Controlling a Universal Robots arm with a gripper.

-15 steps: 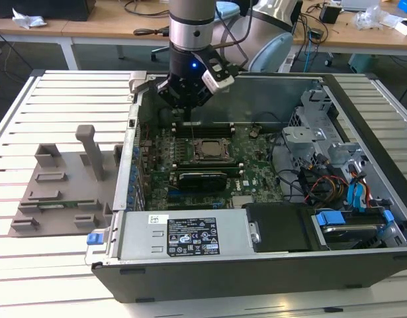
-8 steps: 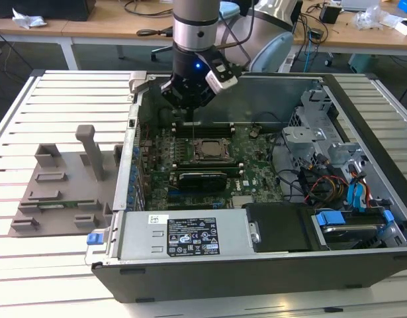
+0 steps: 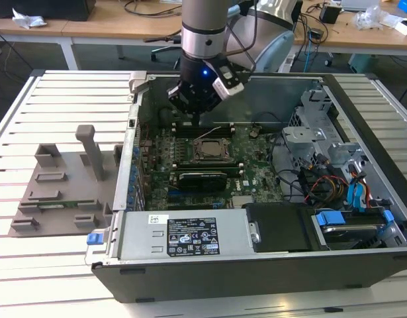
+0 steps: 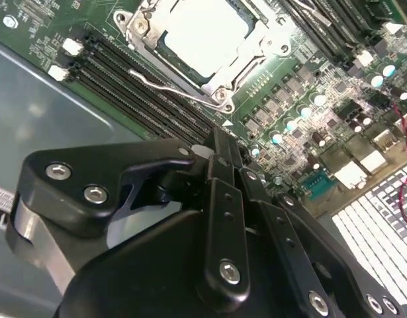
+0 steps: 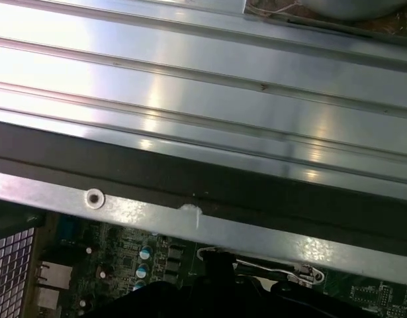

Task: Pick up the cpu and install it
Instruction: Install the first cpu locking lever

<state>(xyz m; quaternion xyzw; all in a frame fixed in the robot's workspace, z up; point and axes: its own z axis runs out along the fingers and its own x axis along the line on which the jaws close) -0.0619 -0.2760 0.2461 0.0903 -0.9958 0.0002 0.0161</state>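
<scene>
My gripper hung inside the open computer case, just above the motherboard and a little to the far side of the socket; in the second wrist view its fingers looked drawn close together with nothing between them. The cpu lay flat in the socket, silvery top plate up, the metal frame around it and the thin wire lever beside it. I judged the chip light, rigid and slick on its plate, with a delicate underside; best taken by two opposite rim edges, never from the face. It was square, so it had no real long axis; its sides ran parallel to the memory slots. I could not make out a corner mark. The grey tray sat well apart on the slatted table, outside the case
</scene>
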